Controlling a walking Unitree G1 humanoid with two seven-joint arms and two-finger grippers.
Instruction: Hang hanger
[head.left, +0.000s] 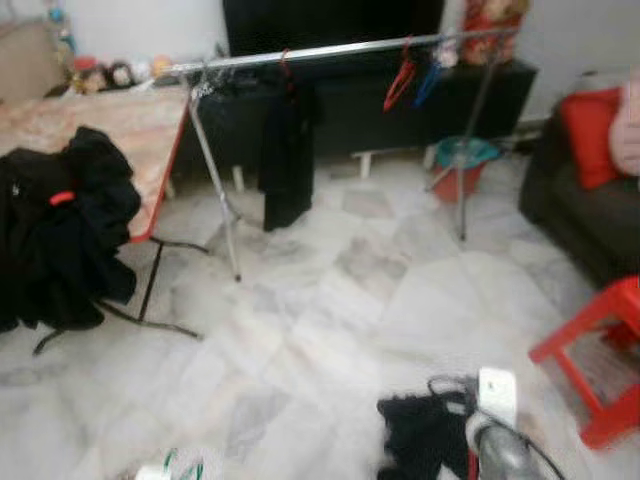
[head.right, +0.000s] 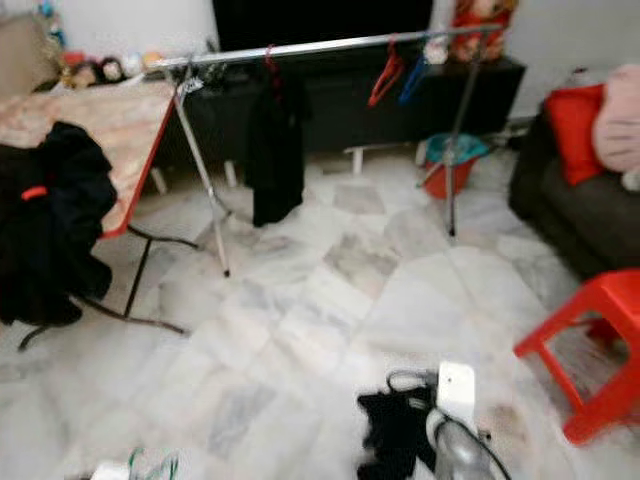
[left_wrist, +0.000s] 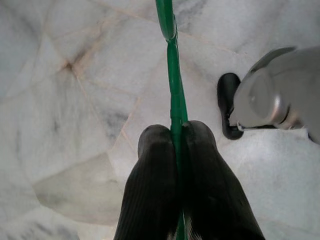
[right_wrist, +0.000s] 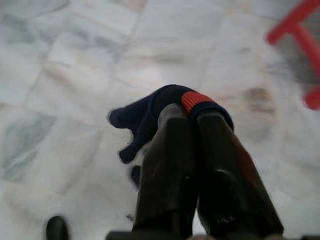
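1. The clothes rail (head.left: 340, 48) stands far across the marble floor (head.left: 330, 320), a black garment (head.left: 288, 150) and a red hanger (head.left: 400, 80) on it; the worktop (head.left: 120, 130) is far left.
2. The right hand (right_wrist: 192, 112) is clamped on a dark cloth with a red band (right_wrist: 160, 107): soft, limp, likely to slip.
3. The left hand (left_wrist: 176, 134) pinches the green hanger (left_wrist: 172, 75), near and low: thin, stiff, light, probably slick, so hold near the hook.
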